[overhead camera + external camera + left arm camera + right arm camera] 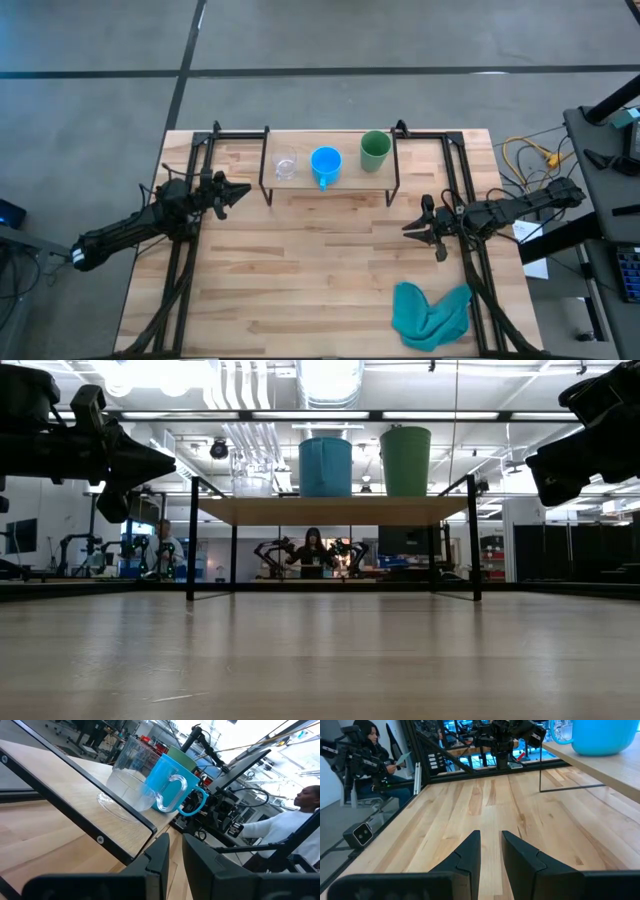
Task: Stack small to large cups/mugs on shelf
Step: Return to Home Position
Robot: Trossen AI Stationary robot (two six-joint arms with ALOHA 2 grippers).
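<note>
On the shelf (pixel 345 182) at the table's far edge, three vessels stand upright on their bases in a row. The clear glass cup (pixel 284 166) is on the left, the blue mug (pixel 325 163) in the middle and the green cup (pixel 375 150) on the right. None is inside another. The low view shows the same row: glass cup (pixel 252 475), blue mug (pixel 325 467), green cup (pixel 405 460). My left gripper (pixel 245 188) hovers shut just left of the shelf, pointing at it. My right gripper (pixel 406 228) hovers slightly open in front of the shelf's right end, touching nothing.
A crumpled teal cloth (pixel 430 313) lies near the table's near right corner. Black frame rails run along both table sides (pixel 185 260). People sit in the room beyond the table (pixel 367 750). Bare wood stretches between the shelf and the near edge.
</note>
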